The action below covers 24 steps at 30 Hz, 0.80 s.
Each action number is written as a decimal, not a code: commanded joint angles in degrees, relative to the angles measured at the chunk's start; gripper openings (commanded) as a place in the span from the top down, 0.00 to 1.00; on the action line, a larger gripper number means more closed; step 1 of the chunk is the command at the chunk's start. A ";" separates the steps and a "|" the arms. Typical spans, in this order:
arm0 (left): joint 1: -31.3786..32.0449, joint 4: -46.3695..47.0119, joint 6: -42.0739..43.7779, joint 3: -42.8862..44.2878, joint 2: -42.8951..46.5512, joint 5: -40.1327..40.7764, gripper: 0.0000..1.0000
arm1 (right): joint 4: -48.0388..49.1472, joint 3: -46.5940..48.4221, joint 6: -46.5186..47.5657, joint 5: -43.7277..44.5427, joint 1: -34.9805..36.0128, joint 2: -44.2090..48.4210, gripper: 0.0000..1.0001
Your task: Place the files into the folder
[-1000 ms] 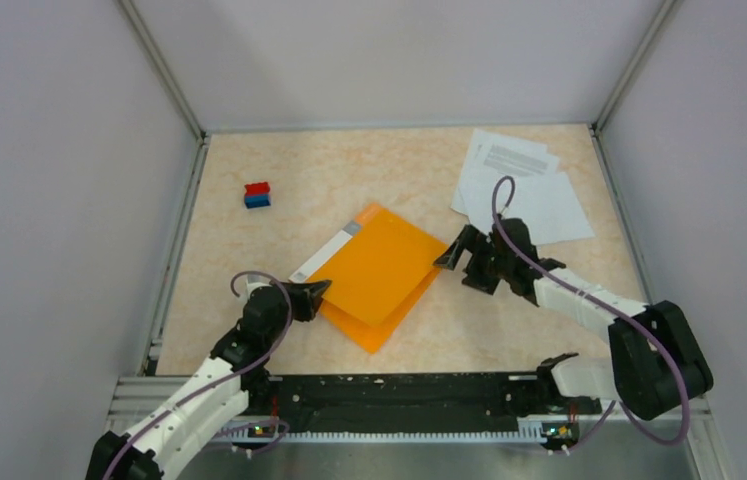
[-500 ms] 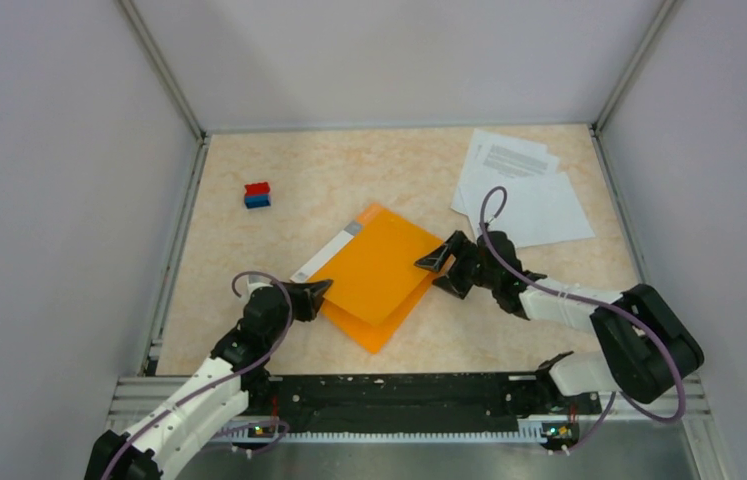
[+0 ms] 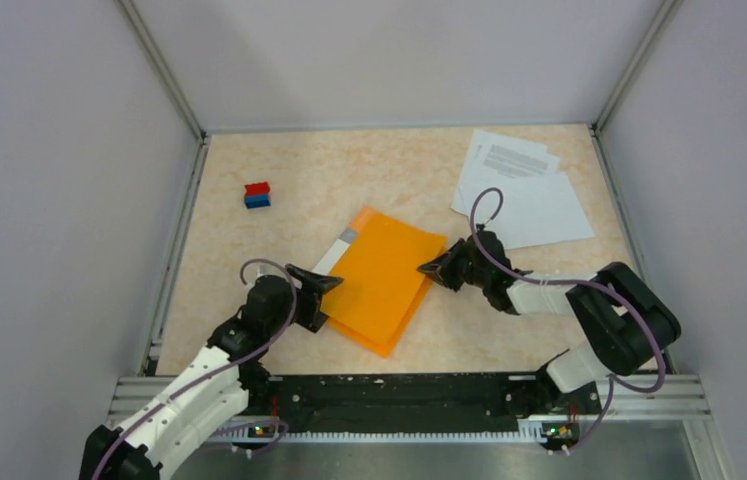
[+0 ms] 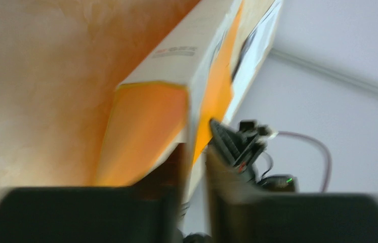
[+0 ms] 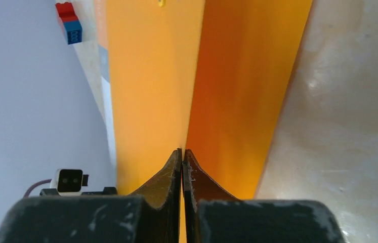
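The orange folder (image 3: pixel 384 278) lies mid-table, its white spine strip toward the left arm. My right gripper (image 3: pixel 431 268) is shut on the thin right edge of its top cover; in the right wrist view the fingers (image 5: pixel 182 152) pinch that edge, with orange folder (image 5: pixel 151 76) surface on both sides. My left gripper (image 3: pixel 321 290) sits at the spine side, open. In the blurred left wrist view the folder (image 4: pixel 146 126) spine edge stands between the parted fingers of that gripper (image 4: pixel 197 152). The files (image 3: pixel 524 185), white sheets, lie at the back right, apart from both grippers.
A small red-and-blue block (image 3: pixel 257 194) sits at the back left, also seen in the right wrist view as the block (image 5: pixel 69 20). Grey walls and metal rails (image 3: pixel 174 250) bound the table on the left, right and back.
My right gripper slid left to the folder's right edge and shut on its cover. The left gripper, shut on the spine before, has opened. The folder has turned and shifted slightly.
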State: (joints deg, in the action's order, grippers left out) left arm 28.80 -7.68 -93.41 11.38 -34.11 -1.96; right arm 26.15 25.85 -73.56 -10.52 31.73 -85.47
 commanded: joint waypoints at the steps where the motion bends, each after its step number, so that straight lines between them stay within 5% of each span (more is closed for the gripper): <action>1: 0.24 -13.15 11.79 7.76 -1.29 -6.16 0.11 | -1.87 5.12 1.73 2.12 0.99 0.90 1.00; 11: 0.35 -42.47 36.93 28.78 -3.56 4.40 0.06 | -25.64 20.31 15.57 4.52 0.97 7.24 1.00; 19: 0.17 -42.23 44.93 39.95 -10.77 18.49 0.03 | -47.24 41.28 30.71 0.53 2.79 2.97 0.99; 24: -0.04 -38.15 45.73 44.75 -17.48 22.27 0.01 | -50.92 49.15 32.97 1.94 5.48 -0.95 0.79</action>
State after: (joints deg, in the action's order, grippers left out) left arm 28.93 -49.52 -51.11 52.51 -47.94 14.50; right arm -19.20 69.47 -45.41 -8.97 34.54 -83.57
